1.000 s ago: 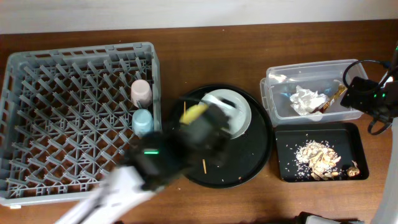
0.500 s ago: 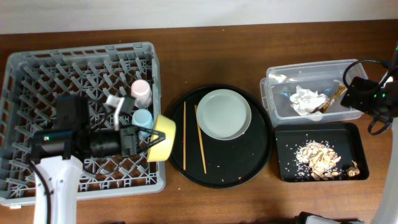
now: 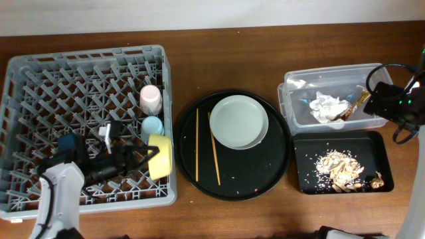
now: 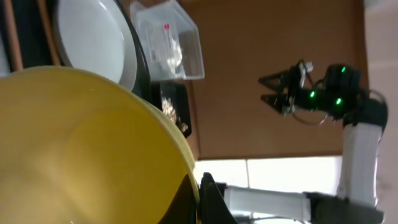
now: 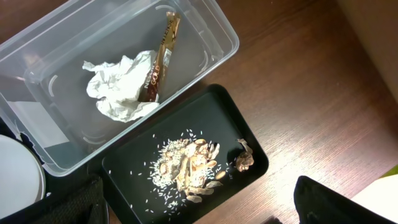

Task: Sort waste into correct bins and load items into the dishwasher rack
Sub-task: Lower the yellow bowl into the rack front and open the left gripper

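Across the counter [image 3: 219, 66], you have tissue [image 3: 329, 106] and wrapper [image 3: 356, 101] in the clear tub [image 3: 290, 85], scraps [image 3: 339, 169] in the black tray [image 3: 380, 143], pink cup [image 3: 151, 99] and blue cup [image 3: 152, 127] racked, the left gripper [image 3: 146, 158] with jaws clamped on the yellow bowl [image 3: 161, 156] at the dishwasher rack [image 3: 40, 86] lower right, the right gripper [image 5: 202, 202] with jaws apart, the plate [image 3: 239, 121] and two chopsticks left.

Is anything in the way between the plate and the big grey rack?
Yes. Two chopsticks lie on the round black tray between plate and dishwasher rack, and the yellow bowl is at that rack edge.
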You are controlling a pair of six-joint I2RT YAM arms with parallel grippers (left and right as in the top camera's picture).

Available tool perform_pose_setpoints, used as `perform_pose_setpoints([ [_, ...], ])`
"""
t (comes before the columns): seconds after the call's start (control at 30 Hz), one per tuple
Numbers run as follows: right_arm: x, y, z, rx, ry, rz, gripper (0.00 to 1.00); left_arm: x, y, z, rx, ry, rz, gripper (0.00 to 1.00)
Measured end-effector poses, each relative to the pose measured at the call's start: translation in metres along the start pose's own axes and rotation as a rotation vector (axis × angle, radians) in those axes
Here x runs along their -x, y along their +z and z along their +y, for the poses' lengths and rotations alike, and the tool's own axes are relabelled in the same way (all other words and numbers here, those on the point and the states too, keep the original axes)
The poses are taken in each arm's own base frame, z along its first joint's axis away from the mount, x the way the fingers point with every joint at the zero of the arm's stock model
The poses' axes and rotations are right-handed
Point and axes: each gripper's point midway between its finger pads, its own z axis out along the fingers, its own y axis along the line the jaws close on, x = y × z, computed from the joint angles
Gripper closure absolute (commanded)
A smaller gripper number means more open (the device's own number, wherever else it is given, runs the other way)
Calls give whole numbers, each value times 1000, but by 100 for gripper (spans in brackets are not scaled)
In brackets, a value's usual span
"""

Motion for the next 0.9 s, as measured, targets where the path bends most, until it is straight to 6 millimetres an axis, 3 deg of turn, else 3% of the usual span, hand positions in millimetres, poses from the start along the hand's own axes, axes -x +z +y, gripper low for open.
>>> perform_pose_setpoints([
  [0.37, 0, 0, 0, 0, 0, 0, 1, 15, -8, 9, -48, -35, -55, 100],
  [0.53, 0, 0, 0, 0, 0, 0, 1, 23, -27, 32, 57, -59, -112, 98],
  [0.6, 0, 0, 0, 0, 0, 0, 1, 22, -31, 37, 81, -77, -118, 86],
  [0.67, 0, 0, 0, 0, 0, 0, 1, 24, -38, 42, 106, -82, -139, 55],
  [0.7, 0, 0, 0, 0, 0, 0, 1, 25, -42, 45, 123, -72, -151, 1],
  [0.83, 0, 0, 0, 0, 0, 0, 1, 25, -57, 66, 244, -94, -157, 1],
  [0.9, 0, 0, 0, 0, 0, 0, 1, 25, -63, 67, 282, -119, -147, 1],
])
